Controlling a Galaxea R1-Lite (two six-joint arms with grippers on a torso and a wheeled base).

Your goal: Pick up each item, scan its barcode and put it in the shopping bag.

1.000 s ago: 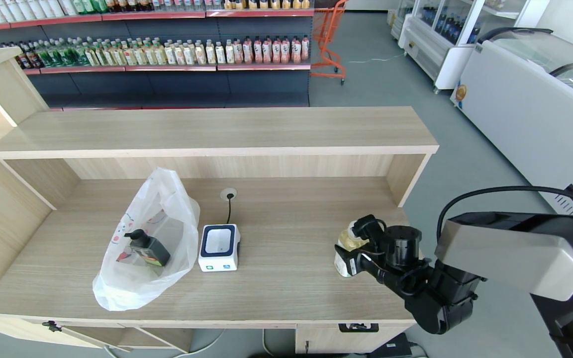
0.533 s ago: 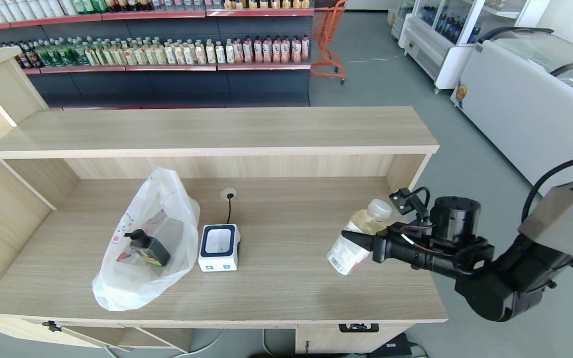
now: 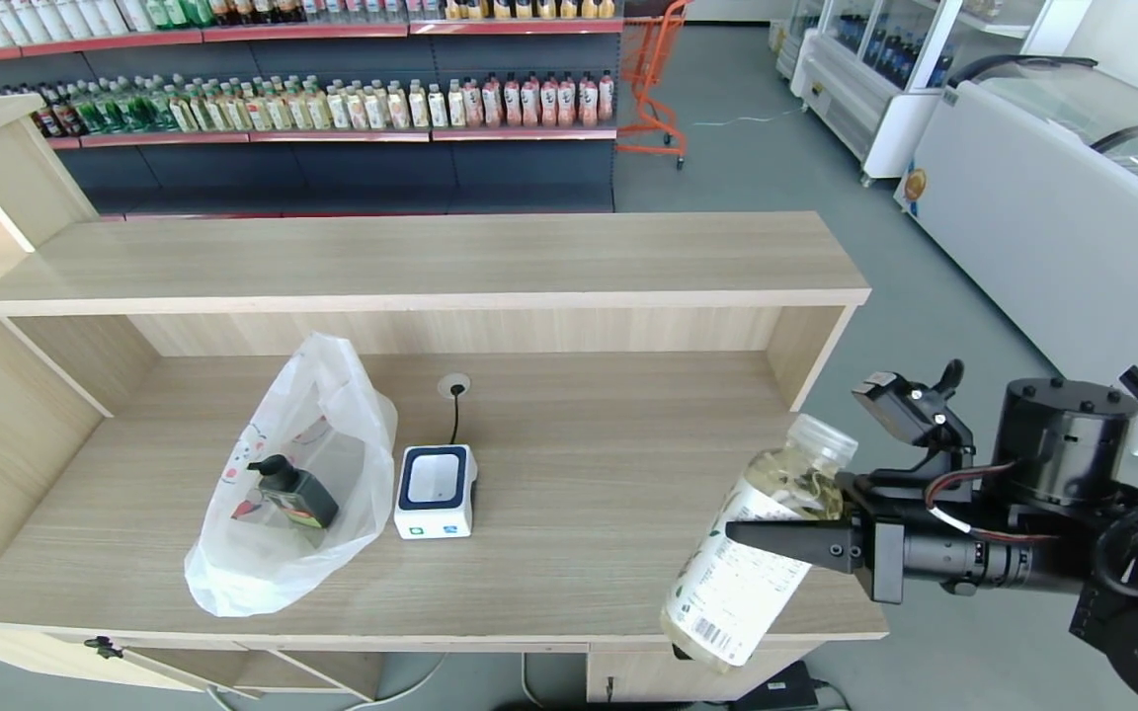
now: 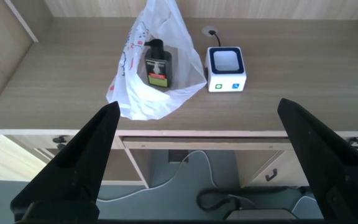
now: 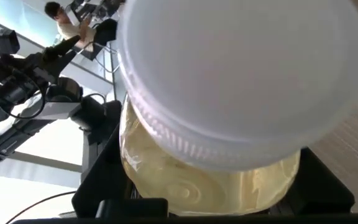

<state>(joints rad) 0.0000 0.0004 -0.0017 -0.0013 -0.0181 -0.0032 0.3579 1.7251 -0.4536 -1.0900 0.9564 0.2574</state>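
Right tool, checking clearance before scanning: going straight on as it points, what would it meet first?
Past the bottle it grips, the right tool points toward the scanner, bare counter between. It seems raised, so it might pass above.

Bare tabletop (image 3: 579,513) runs right of the barcode scanner (image 3: 435,491) to the front corner, where a tilted bottle (image 3: 737,592) gripped in the right hand (image 3: 772,523) hangs above the edge. The shopping bag (image 3: 292,474) crowds the scanner's left. Behind the scanner, a cable (image 3: 454,415) crosses the surface beneath an overhanging upper shelf (image 3: 421,262).
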